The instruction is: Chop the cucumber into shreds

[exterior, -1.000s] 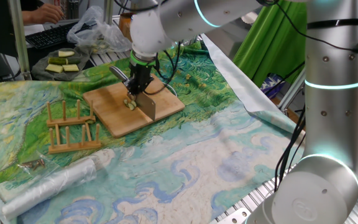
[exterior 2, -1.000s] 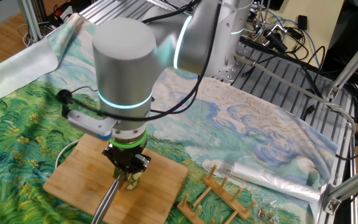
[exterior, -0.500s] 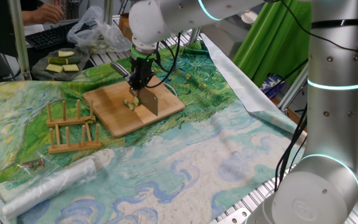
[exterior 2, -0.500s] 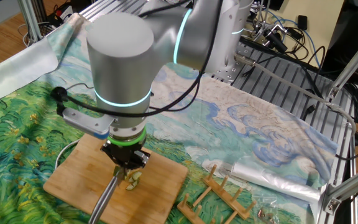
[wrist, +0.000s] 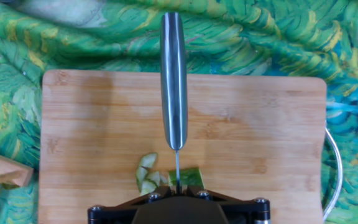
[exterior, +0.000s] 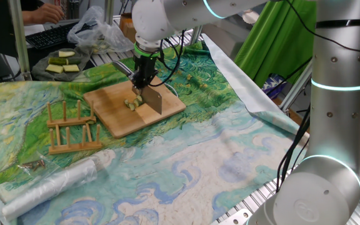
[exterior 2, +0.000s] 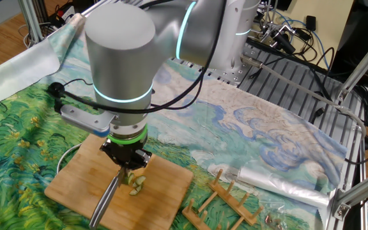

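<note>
A painted cloth of green and blue swirls covers the table, and a wooden board sits on it beside a small wooden rack. The gripper points straight down over the board, clenched on a knife by the top of its steel blade, the blade hanging just above the wood. In the hand view the handle runs straight away from the camera and the blade shows only as a thin edge. The cucumber lies right under that edge, slightly to its right, with the shreds touching it on the left. The stub is short, so the next cut should, I'd say, drop straight down with the blade kept vertical and placed just inside the cut face, to take a thin slice. From here I can't quite tell whether the blade clears the stub. A slanted or hasty stroke could roll the piece or push it off among the shreds
</note>
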`<state>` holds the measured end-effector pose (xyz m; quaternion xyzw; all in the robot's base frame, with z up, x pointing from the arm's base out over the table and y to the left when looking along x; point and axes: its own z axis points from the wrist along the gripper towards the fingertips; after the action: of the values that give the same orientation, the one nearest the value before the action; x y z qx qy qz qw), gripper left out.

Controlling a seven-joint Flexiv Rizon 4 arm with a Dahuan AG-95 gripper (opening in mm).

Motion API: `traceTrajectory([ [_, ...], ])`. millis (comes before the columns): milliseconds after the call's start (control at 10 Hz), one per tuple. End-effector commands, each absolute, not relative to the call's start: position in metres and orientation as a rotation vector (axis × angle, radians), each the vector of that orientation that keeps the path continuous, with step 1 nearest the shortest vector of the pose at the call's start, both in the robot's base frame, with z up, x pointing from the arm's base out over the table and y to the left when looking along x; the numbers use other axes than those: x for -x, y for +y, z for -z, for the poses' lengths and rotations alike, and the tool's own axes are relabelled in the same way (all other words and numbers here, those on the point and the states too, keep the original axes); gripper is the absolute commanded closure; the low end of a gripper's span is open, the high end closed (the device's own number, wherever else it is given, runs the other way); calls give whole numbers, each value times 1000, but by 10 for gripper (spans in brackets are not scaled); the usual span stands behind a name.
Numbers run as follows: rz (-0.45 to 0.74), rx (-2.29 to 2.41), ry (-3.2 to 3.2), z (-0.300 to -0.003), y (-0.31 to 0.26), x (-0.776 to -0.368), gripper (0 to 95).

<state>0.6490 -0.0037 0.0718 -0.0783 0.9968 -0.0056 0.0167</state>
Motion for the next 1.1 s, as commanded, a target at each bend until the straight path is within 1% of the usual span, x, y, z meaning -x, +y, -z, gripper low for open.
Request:
traceTrajectory([
  [100,11,243,3100,-69,-3,-651,950],
  [200,9,245,3098,-64,-3,-651,950],
  [400,-17,235,3069,-34,-1,-652,950],
  [500,-37,225,3057,-26,0,-651,950],
  [600,-41,220,3071,-28,0,-651,950],
  [800,-29,222,3090,-43,1,-653,950],
  [900,-4,230,3093,-48,1,-653,950],
  [1100,3,235,3094,-51,0,-653,950],
])
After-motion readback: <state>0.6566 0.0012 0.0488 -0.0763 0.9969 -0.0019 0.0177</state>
